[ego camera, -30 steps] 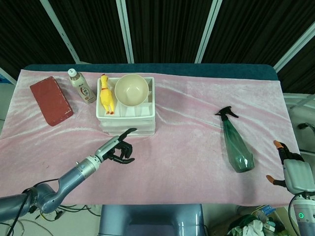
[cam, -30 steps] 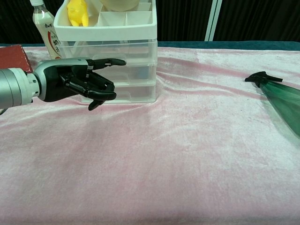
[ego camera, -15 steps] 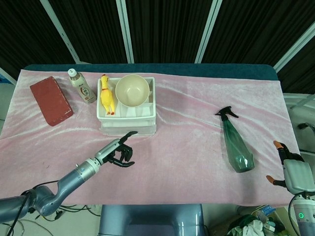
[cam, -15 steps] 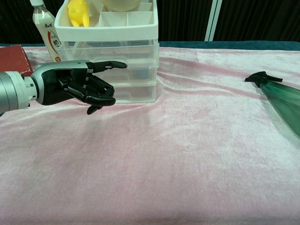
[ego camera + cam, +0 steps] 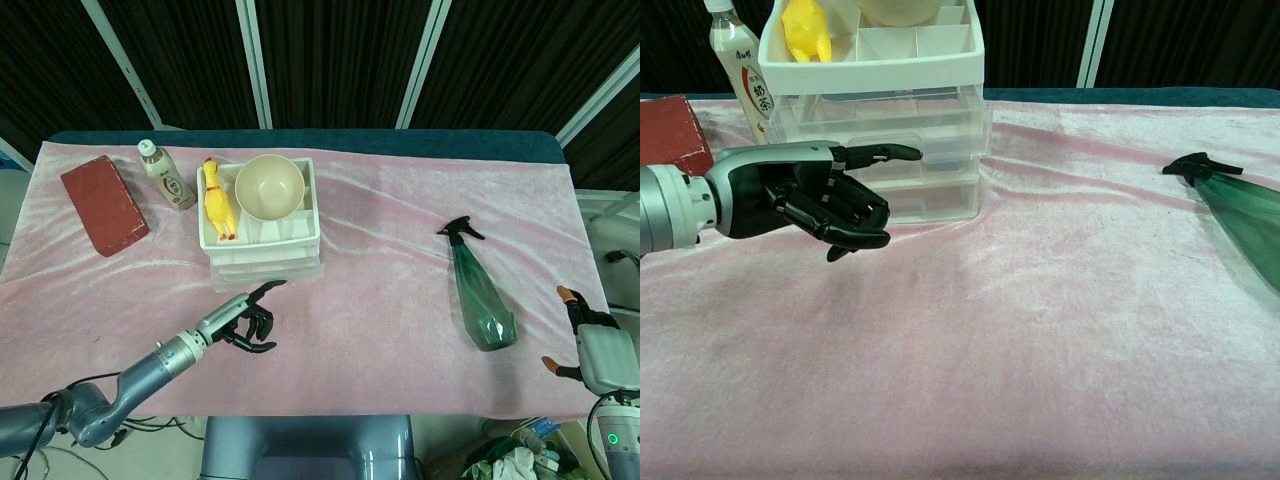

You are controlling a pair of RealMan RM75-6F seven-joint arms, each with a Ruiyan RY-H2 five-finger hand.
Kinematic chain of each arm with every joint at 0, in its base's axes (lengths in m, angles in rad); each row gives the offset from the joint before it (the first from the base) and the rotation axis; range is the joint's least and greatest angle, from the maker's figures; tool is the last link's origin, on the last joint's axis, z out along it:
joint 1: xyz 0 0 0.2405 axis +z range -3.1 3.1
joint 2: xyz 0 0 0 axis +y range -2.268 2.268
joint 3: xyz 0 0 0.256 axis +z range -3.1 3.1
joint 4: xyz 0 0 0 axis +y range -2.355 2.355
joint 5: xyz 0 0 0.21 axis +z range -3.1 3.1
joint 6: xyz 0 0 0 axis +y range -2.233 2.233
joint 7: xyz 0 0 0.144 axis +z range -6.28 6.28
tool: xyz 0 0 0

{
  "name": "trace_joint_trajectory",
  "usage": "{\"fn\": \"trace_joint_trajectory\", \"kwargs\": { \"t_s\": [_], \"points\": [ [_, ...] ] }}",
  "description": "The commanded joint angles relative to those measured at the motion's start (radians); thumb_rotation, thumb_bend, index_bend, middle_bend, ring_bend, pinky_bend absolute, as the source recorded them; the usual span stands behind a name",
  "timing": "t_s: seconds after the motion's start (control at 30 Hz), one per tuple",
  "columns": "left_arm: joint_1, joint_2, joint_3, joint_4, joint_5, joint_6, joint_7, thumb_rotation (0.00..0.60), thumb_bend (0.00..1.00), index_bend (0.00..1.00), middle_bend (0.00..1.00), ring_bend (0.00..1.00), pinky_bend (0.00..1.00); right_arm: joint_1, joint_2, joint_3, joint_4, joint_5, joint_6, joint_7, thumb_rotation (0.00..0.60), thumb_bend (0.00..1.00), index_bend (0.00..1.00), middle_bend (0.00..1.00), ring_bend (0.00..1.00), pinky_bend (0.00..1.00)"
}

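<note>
My left hand (image 5: 240,322) (image 5: 805,195) hovers low over the pink cloth in front of the white and clear drawer unit (image 5: 262,262) (image 5: 940,120). Most of its fingers are curled in, and one outstretched finger reaches the front of an upper clear drawer that juts out toward me. The unit's top tray holds a cream bowl (image 5: 269,186) (image 5: 902,10) and a yellow rubber chicken (image 5: 215,198) (image 5: 805,25). My right hand (image 5: 592,345) hangs off the table's front right corner, fingers apart, holding nothing.
A green spray bottle (image 5: 480,295) (image 5: 1240,200) lies on its side at the right. A small drink bottle (image 5: 166,176) (image 5: 735,60) stands left of the unit, and a red brick-like block (image 5: 103,204) (image 5: 670,135) lies further left.
My left hand has drawn back toward the table's front edge, and the upper clear drawer has slid out after it. The right hand has not moved.
</note>
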State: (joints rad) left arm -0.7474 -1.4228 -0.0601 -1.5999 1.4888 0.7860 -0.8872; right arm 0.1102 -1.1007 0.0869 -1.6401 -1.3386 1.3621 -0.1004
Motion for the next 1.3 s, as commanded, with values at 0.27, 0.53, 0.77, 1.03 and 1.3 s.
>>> {"fn": "trace_joint_trajectory", "kwargs": {
  "t_s": [0.27,0.53,0.77,1.03,1.3],
  "points": [
    [0.004,0.005,0.022,-0.02,0.027,0.024,0.016,0.6,0.27,0.0,0.69,0.61,0.69,0.001,-0.001,-0.001,0.0,-0.002,-0.001,-0.001,0.6,0.0,0.07,0.1,0.28,0.24],
    [0.013,0.007,0.05,-0.034,0.046,0.043,0.032,0.6,0.27,0.0,0.69,0.61,0.69,0.002,-0.003,-0.001,0.0,0.001,-0.005,-0.005,0.6,0.0,0.07,0.1,0.28,0.24],
    [0.018,0.002,0.062,-0.038,0.053,0.058,0.044,0.6,0.27,0.0,0.69,0.61,0.69,0.002,-0.003,-0.001,0.0,0.002,-0.004,-0.006,0.6,0.0,0.07,0.1,0.28,0.24],
    [0.022,0.008,0.078,-0.055,0.074,0.078,0.044,0.6,0.27,0.0,0.69,0.61,0.69,0.004,-0.004,-0.001,-0.001,0.007,-0.01,-0.011,0.6,0.0,0.07,0.1,0.28,0.24],
    [0.017,0.005,0.092,-0.058,0.075,0.071,0.047,0.6,0.27,0.0,0.69,0.61,0.69,0.004,-0.003,0.0,-0.003,0.01,-0.009,-0.012,0.6,0.0,0.07,0.1,0.28,0.24]
  ]
}}
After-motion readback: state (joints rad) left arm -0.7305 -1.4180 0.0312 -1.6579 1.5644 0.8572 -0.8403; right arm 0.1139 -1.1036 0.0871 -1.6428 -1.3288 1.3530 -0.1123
